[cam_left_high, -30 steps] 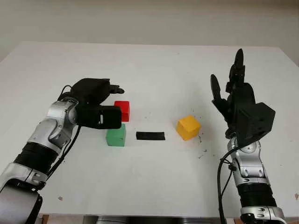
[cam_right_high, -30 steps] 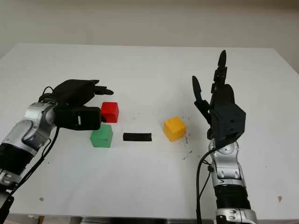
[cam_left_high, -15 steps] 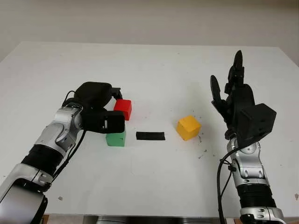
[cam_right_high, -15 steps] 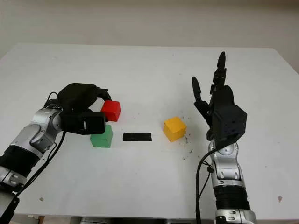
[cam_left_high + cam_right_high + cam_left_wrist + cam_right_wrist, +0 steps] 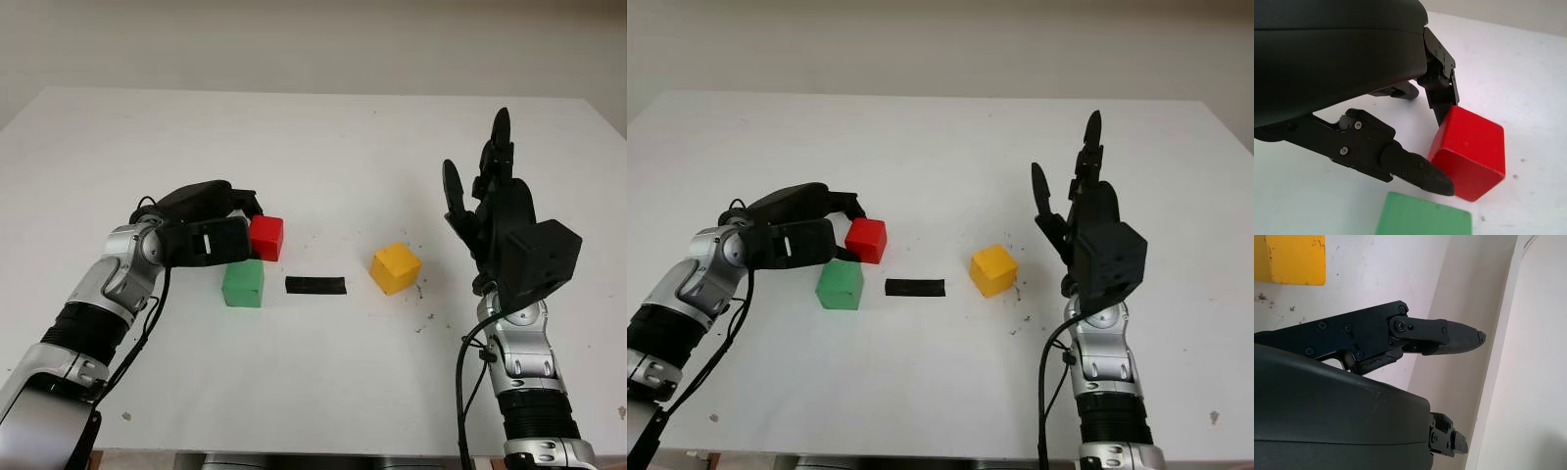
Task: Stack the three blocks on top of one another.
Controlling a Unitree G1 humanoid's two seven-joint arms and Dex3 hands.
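White worktop (image 5: 313,137) is seen carrying a green block (image 5: 243,284), black strip (image 5: 315,285) and yellow block (image 5: 395,267); red block (image 5: 266,237) just behind green.

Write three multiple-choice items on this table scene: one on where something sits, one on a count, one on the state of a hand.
1. Where is the black strip?
A. Between the green block and the yellow block
B. On the red block
C. At the table's far edge

2. How many blocks are on the table?
A. Two
B. Three
C. Four

3. What is the left hand doing?
A. Hanging open above the yellow block
B. Closing its fingers on the red block
C. Lifting the green block

Key: 1 A, the strip lies between green block and yellow block. 2 B, those two plus the red block. 3 B, fingertips touch two sides of the red block.
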